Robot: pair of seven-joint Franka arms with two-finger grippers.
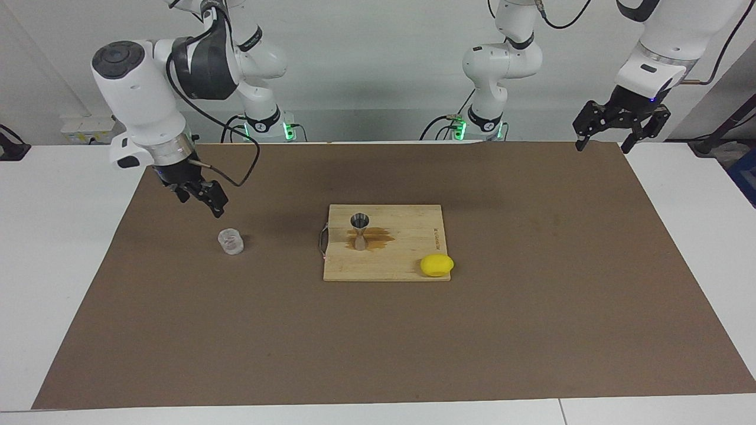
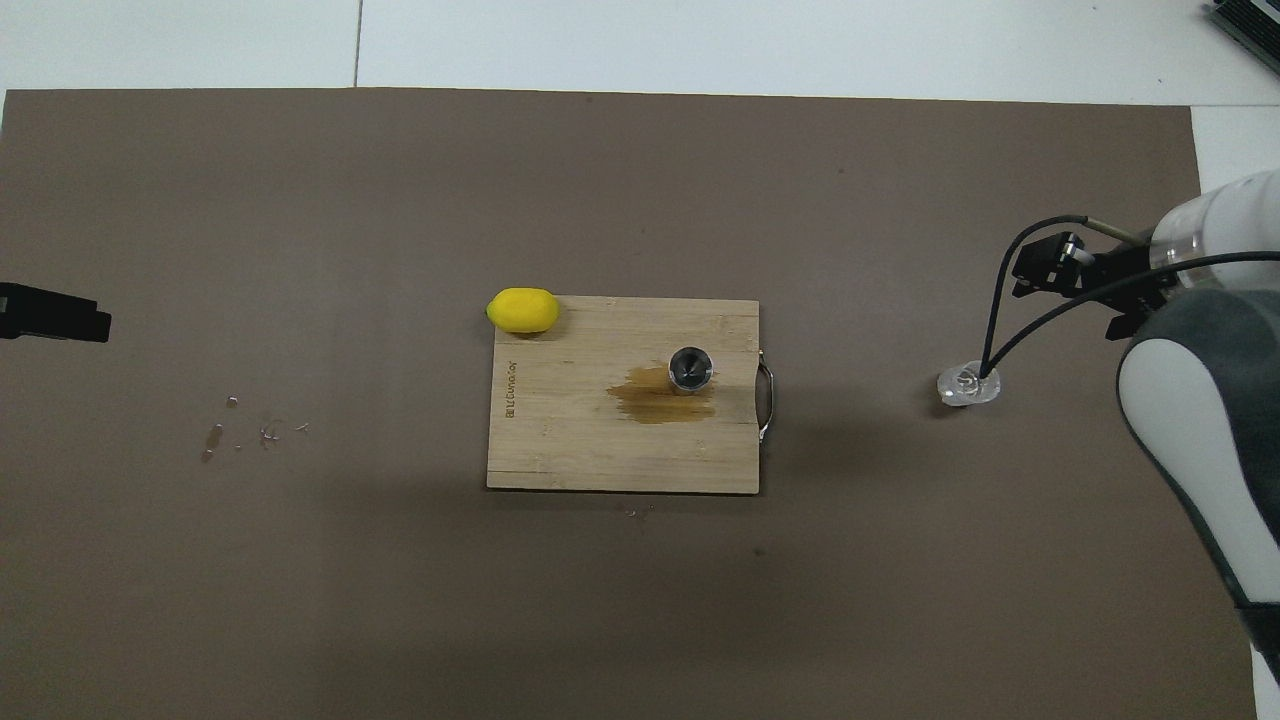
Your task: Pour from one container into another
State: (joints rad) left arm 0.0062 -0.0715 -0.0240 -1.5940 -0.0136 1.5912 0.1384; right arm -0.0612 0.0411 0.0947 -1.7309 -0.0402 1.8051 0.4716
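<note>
The glass cup [image 1: 231,241] stands upright on the brown mat [image 1: 531,307] toward the right arm's end of the counter [image 1: 53,248], well apart from the wooden cutting board [image 1: 407,260]; whether anything is in it cannot be told, though its see-through walls show no coloured liquid. The steel jigger [image 1: 359,231] stands upright on the board at the end nearest the cup, its open upper cone dark inside, and a brown wet stain [image 1: 378,239] spreads over the wood around its foot. A yellow lemon [image 1: 437,265] rests at the board's corner toward the left arm's end, on the edge farther from the robots. A few small droplets [image 2: 240,430] lie on the mat toward the left arm's end. The right claw [image 1: 204,196] hangs in the air above the mat just beside the cup, apart from it and holding nothing, its jaws wide. The left claw [image 1: 610,131] waits raised over the mat's edge at its own end of the counter, jaws spread wide and holding nothing, well apart from both containers.
</note>
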